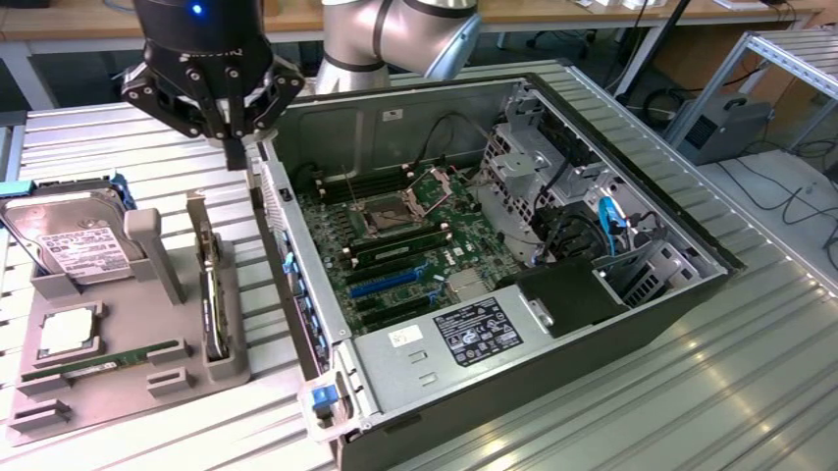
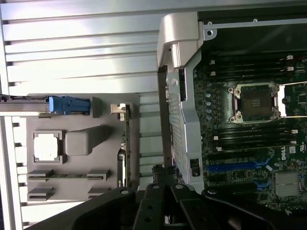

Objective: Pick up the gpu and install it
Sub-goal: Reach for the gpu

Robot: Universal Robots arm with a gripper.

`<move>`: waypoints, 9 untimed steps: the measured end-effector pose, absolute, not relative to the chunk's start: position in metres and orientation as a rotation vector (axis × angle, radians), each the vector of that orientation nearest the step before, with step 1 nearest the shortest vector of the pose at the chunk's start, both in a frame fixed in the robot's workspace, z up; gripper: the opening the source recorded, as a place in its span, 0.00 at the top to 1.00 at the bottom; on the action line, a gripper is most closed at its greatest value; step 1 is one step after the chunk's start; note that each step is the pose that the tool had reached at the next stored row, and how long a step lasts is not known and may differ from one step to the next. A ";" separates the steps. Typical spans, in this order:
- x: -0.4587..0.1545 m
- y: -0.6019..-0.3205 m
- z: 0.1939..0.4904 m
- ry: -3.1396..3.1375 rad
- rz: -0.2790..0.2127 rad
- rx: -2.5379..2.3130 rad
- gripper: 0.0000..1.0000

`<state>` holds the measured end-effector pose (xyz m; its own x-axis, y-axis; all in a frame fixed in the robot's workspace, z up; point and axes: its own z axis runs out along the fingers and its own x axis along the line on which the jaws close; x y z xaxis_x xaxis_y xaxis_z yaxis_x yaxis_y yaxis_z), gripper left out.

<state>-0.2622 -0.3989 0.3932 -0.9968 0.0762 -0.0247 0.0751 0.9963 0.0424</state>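
The gpu [image 1: 207, 285] is standing on its long edge in a slot of the grey holder [image 1: 196, 381], silver bracket end farthest from me in the exterior view. It sits at nine o'clock from the open computer case [image 1: 392, 118], just beside the case's near wall. On the wrist view I get it edge-on [image 2: 125, 143], a thin line along the rim of the holder [image 2: 96, 158] nearest the case.

My claw [image 1: 235, 152] hangs at about one o'clock from the card in the exterior view, above it and clear of it. The jaws are pressed together with nothing between them. On the wrist view the claw [image 2: 162, 179] lines up over the strip between the holder and the case wall, nearer the wall.

Going outward across the holder, the hard drive [image 1: 78, 245] with its white label leans at ten o'clock from the card. The processor chip [image 1: 66, 334] lies flat at about eight o'clock, with the green memory stick [image 1: 112, 358] in its groove just below it.

Inside the case at three o'clock I can see the motherboard [image 1: 392, 245] with its processor socket [image 1: 392, 209] open, also plain on the wrist view [image 2: 254, 103]. Everything rests on the ribbed metal worktop [image 1: 733, 373].
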 end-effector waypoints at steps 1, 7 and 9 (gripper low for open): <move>-0.263 -0.399 0.393 3.112 0.064 0.118 0.89; -0.266 -0.399 0.393 3.113 0.064 0.118 0.89; -0.267 -0.399 0.393 3.112 0.063 0.118 0.89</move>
<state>-0.2672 -0.3989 0.3931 -0.9968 0.0762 -0.0247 0.0751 0.9963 0.0415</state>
